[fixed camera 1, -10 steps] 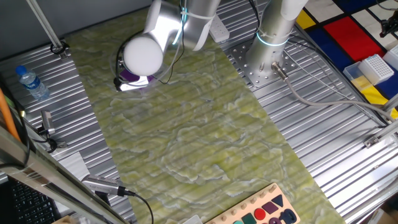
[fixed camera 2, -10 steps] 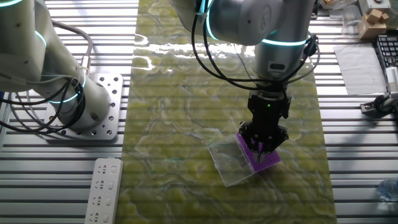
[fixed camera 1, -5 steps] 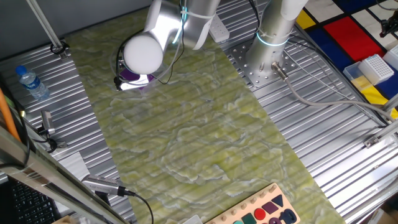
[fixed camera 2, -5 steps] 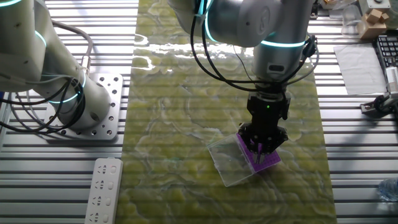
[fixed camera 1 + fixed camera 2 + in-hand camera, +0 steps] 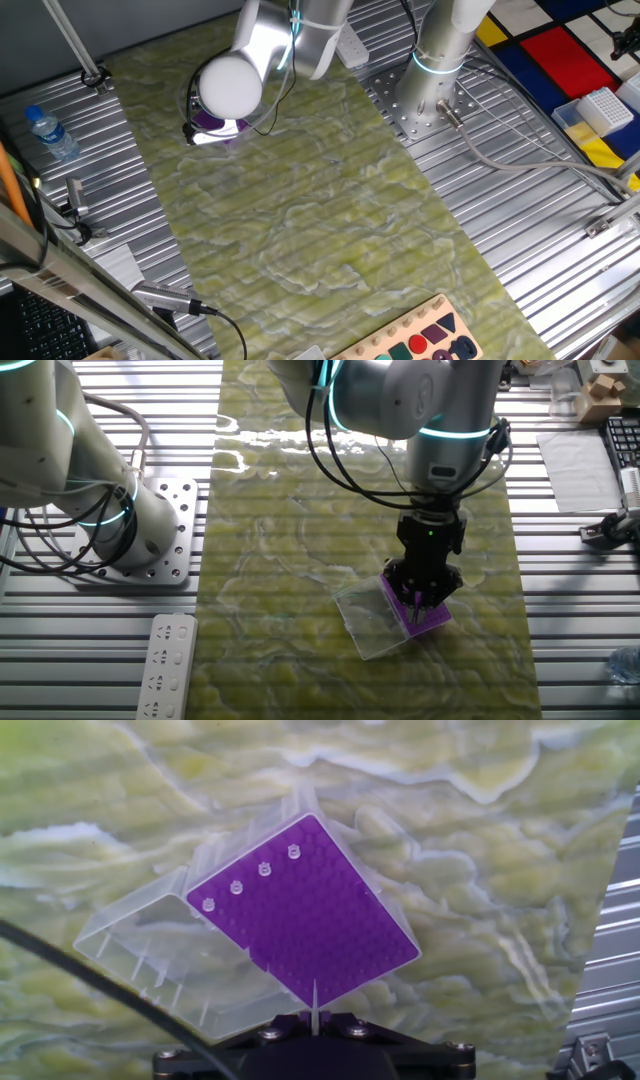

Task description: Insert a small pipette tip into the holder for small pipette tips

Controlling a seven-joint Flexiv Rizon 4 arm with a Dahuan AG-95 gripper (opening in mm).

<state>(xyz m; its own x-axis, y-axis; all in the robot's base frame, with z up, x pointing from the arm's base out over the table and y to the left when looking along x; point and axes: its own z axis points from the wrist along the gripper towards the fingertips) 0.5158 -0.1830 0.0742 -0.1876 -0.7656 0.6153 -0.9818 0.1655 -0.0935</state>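
Observation:
The holder for small pipette tips [image 5: 300,910] is a flat purple square box with a fine grid of holes, lying on the green mat. Its clear cover [image 5: 140,945] lies open to its left. Several clear tips stand in a row near its far edge. My gripper [image 5: 314,1020] is shut on a small pipette tip [image 5: 314,1003], which points down over the holder's near corner. In the other fixed view the gripper [image 5: 424,596] hangs right above the purple holder [image 5: 435,618], beside the clear cover [image 5: 368,622]. In one fixed view the arm hides most of the holder [image 5: 210,123].
A second arm's base [image 5: 130,530] stands on the metal table to the left, with a white power strip [image 5: 165,665] in front of it. A water bottle [image 5: 50,133], a white gridded rack [image 5: 605,108] on a pale blue tray and a shape board [image 5: 425,340] lie at the edges.

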